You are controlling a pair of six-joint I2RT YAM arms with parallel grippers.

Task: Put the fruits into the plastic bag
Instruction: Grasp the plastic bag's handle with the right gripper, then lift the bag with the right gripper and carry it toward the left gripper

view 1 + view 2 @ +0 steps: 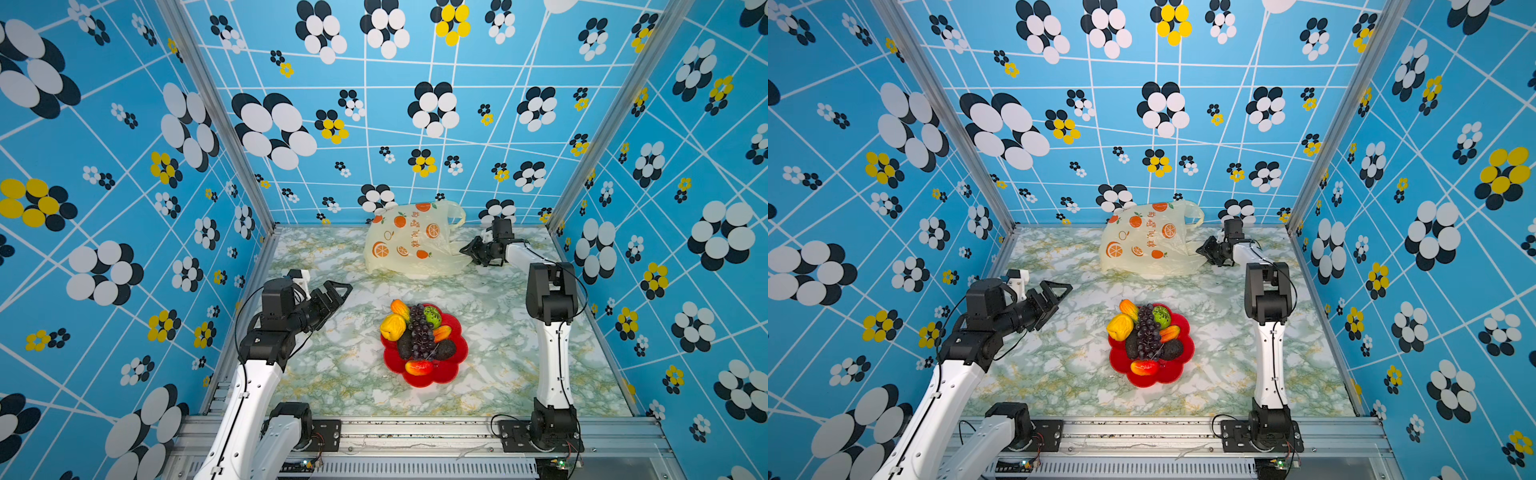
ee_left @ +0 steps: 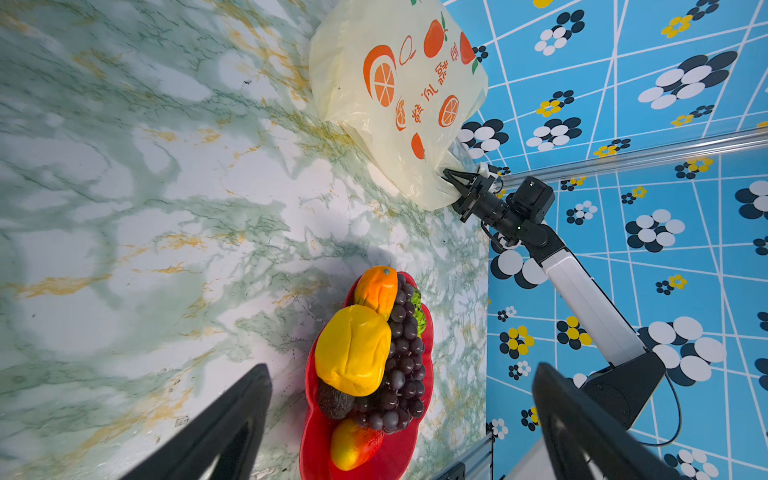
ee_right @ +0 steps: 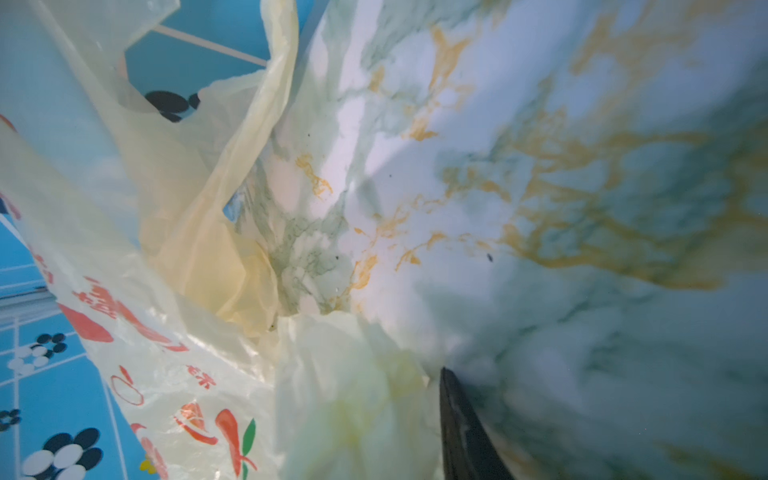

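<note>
Cream crinkly plastic bag (image 1: 409,241) lies at the back; the right gripper (image 1: 467,250) seems pinched on its right edge. The fruits (image 1: 420,332) sit on a red plate (image 1: 455,372), nearer the wide-open left gripper (image 1: 340,293).

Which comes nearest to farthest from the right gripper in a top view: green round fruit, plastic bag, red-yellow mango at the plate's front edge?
From the right gripper:
1. plastic bag, at its fingertips, farthest back.
2. green round fruit, far side of red plate.
3. red-yellow mango, plate's near edge.
</note>
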